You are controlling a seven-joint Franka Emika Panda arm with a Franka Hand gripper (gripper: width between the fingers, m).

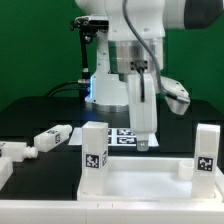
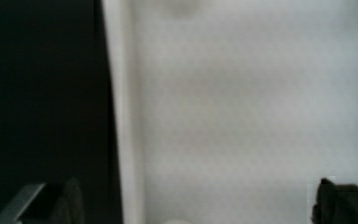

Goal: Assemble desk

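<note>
Two legs stand upright on the desk panel (image 1: pixel 140 188), one at each near corner: left-corner leg (image 1: pixel 94 146) and right-corner leg (image 1: pixel 205 150), sides as in the exterior view. Can't tell whether they're seated or only resting there. The panel lies toward the front of the black table (image 1: pixel 40 112). The loose legs (image 1: pixel 52 137) lie on their sides toward the table's edge at the exterior view's left.

The gripper (image 1: pixel 147 143) hangs low over the panel's far edge, between the upright legs. Its jaws are spread wide and hold nothing. In the wrist view the fingertips (image 2: pixel 43 205) frame a blurred white surface and some of the black table.

Risks:
- A sideways move toward the loose legs at this height probably clips the left-corner leg. If it's unseated, it topples.
- Going much lower here probably hits the panel.
- The loose legs lie skewed, so an off-axis pinch could spin one or push it away.
- The wrist view is too blurred to check alignment.
</note>
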